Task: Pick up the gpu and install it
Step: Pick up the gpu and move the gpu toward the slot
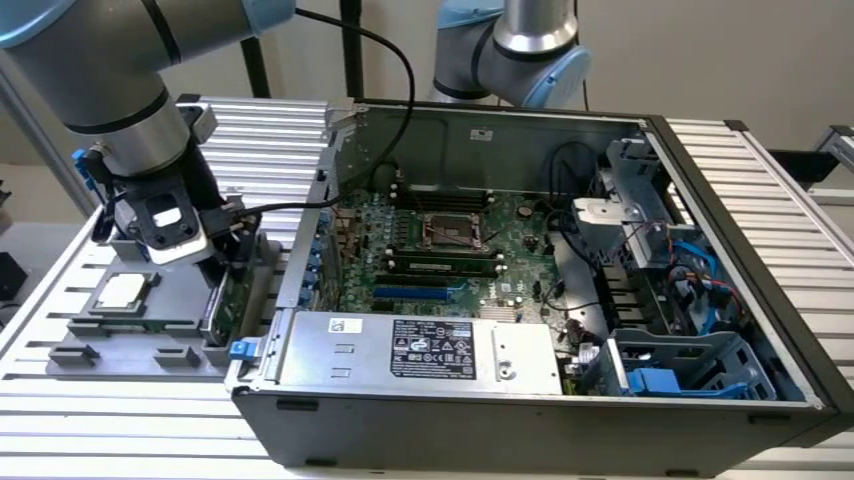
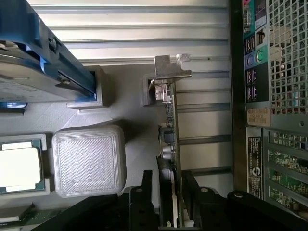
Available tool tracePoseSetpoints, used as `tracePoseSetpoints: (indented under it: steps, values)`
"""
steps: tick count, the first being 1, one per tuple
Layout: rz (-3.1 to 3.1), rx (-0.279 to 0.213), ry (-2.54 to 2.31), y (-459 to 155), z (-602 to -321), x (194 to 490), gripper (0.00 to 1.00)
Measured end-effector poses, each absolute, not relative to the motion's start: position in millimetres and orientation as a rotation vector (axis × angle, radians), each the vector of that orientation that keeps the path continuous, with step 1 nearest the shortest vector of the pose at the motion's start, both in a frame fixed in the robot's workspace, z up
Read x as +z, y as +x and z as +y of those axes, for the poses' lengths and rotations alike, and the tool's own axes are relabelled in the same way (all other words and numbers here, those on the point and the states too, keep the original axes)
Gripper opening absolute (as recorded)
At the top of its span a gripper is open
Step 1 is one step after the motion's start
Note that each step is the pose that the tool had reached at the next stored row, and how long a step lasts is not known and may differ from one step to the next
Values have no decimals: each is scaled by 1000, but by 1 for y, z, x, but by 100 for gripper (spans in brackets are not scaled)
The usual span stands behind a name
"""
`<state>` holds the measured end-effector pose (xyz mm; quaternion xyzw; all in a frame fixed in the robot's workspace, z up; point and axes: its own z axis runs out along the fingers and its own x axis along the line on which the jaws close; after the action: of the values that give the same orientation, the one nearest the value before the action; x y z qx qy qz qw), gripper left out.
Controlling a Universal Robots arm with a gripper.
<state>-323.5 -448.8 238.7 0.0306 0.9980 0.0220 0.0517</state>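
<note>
1. The gripper (image 2: pixel 168 187) has its jaws spread, one on each side of the gpu (image 2: pixel 169 130), apparently not yet clamped.
2. Between the jaws, the gpu stands on edge in the gray tray (image 2: pixel 132 144).
3. It seems that neither lifting nor installing in the computer case (image 1: pixel 534 250) is done.

A ribbed aluminium surface (image 1: pixel 787 200) of parallel slats spreads across the scene, pale and evenly lit, with thin dark grooves between the slats. Behind it rises a plain beige wall (image 1: pixel 721 60). Two black upright posts (image 1: pixel 351 45) stand before that wall. The light is soft, with faint shadows.
</note>
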Motion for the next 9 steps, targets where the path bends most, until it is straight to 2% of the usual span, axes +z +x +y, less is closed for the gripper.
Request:
tracePoseSetpoints:
  steps: [9]
  values:
    - [3036,67,93,-323,-449,239,0]
